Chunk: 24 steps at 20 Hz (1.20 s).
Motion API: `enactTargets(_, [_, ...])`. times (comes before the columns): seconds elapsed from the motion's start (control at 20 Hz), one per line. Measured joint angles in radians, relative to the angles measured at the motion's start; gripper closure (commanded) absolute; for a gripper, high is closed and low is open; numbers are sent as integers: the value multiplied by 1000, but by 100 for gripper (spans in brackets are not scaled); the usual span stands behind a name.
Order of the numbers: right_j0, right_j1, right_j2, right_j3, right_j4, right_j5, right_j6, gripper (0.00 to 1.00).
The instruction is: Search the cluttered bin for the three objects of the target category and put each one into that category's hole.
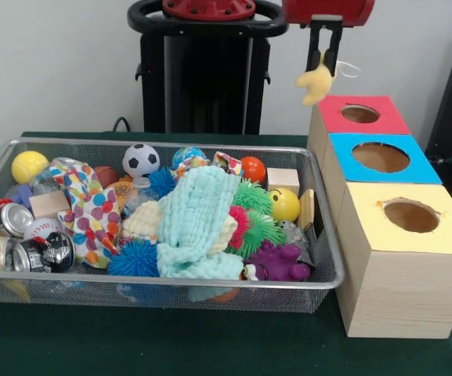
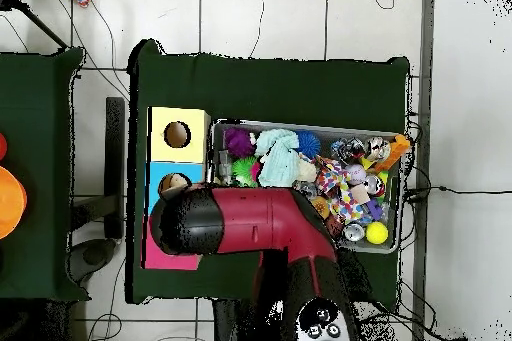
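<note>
My gripper (image 1: 324,61) hangs from the arm at the top of the front view, shut on a pale yellow plush animal (image 1: 316,83). The plush dangles in the air just left of and above the red-surround hole (image 1: 359,113) on the far wooden box. The wire mesh bin (image 1: 163,143) lies to the left, full of clutter. I cannot make out a tan teddy bear in the bin. In the overhead view the arm (image 2: 250,222) covers the gripper, the plush and most of the red surround (image 2: 165,256). The bin (image 2: 300,125) lies to the right of the boxes.
The blue-surround box (image 1: 381,157) and the yellow-surround box (image 1: 410,215) stand in a row in front of the red one. The bin holds a mint knitted cloth (image 1: 198,219), spiky balls, a soccer ball (image 1: 140,160), cans (image 1: 14,221) and a smiley ball (image 1: 285,204).
</note>
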State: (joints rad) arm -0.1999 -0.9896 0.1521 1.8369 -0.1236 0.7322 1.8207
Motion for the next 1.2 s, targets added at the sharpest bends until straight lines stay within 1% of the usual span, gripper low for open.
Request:
enactTargets(0.4, [56,0,-37,0,26,-5,3,100])
enactTargets(0.55, [61,2,-42,1,34,-16,3,100])
enactTargets(0.9, [64,33,-60,9,56,-122,3,100])
enactTargets(0.95, [69,40,-68,17,63,-153,3,100])
enactTargets(1.1, [77,43,-76,31,71,-178,3,100])
enactTargets(1.2, [93,45,-89,58,83,-204,4,100])
